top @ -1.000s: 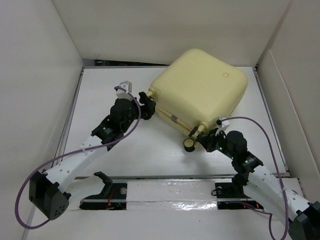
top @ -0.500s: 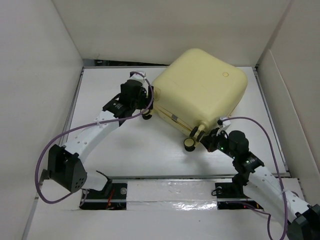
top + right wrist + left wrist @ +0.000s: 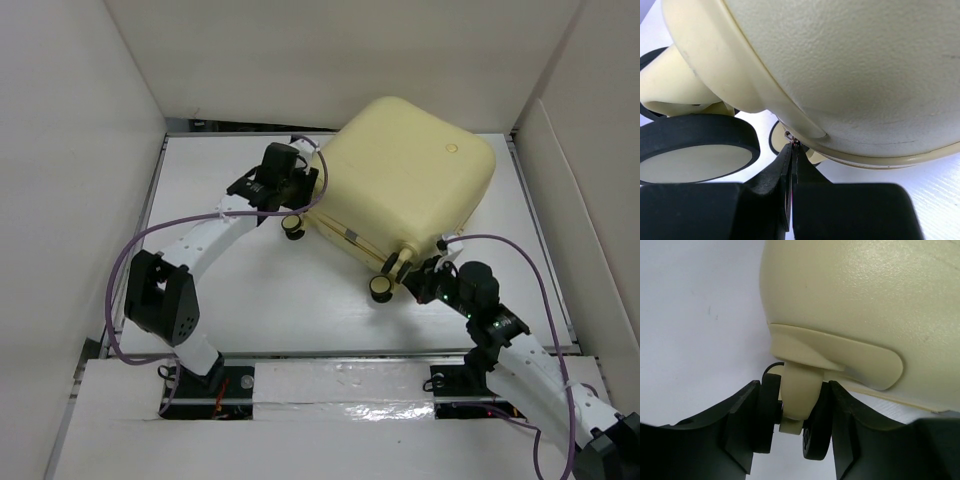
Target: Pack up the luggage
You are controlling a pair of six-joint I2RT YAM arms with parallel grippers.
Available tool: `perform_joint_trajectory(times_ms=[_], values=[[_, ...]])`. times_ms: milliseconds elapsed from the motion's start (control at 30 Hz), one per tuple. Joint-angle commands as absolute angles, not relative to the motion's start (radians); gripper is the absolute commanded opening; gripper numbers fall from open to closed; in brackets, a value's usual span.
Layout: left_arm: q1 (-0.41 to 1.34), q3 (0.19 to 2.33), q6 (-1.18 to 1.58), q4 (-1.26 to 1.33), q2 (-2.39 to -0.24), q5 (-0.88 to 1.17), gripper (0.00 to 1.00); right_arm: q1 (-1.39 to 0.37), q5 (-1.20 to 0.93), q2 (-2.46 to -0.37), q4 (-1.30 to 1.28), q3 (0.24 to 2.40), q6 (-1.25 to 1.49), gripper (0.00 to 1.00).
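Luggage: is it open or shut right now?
Shut: in the top view both halves of the luggage meet along the side seam and no lining shows. How fully it is fastened, cannot tell.

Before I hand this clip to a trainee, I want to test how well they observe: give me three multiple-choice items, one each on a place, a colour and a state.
1. Where is the left end effector?
A. On top of the shell
B. Around a caster at the luggage's corner
C. Flat on the table, far from the luggage

2. What colour is the luggage's shell?
A. Red
B. Blue
C. Pale yellow

3. What state is the luggage in?
A. Closed, lying flat
B. Wide open, lining showing
C. Standing upright on its wheels

Answers:
1 B: in the left wrist view, the left end effector has its fingers on either side of the caster.
2 C: the top view shows the luggage pale yellow all over.
3 A: the two shell halves meet at the seam, with the broad side facing up.
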State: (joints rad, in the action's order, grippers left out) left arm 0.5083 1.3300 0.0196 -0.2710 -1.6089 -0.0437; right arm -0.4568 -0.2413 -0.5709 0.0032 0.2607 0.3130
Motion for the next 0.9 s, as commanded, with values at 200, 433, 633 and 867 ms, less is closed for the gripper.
perform_joint_trajectory(times_ms=[200,433,633,867], values=[[0.503,1.353,0.064,-0.215,-1.625,-0.006,0.00,-0.430,-0.236,-0.583,0.210,0.317,0.296,0.00],[0.561,1.071,0.265,-0.190,-1.404,0.011,0.00,-0.220,-0.447,-0.774,0.310,0.483,0.278,0.00],[0.583,0.910,0.374,-0.158,-1.235,0.069,0.00,0.058,-0.633,-0.861,0.253,0.638,0.270,0.00],[0.713,0.672,0.520,0.026,-1.080,0.160,0.00,0.072,-0.540,-0.910,0.318,0.553,0.354,0.00]])
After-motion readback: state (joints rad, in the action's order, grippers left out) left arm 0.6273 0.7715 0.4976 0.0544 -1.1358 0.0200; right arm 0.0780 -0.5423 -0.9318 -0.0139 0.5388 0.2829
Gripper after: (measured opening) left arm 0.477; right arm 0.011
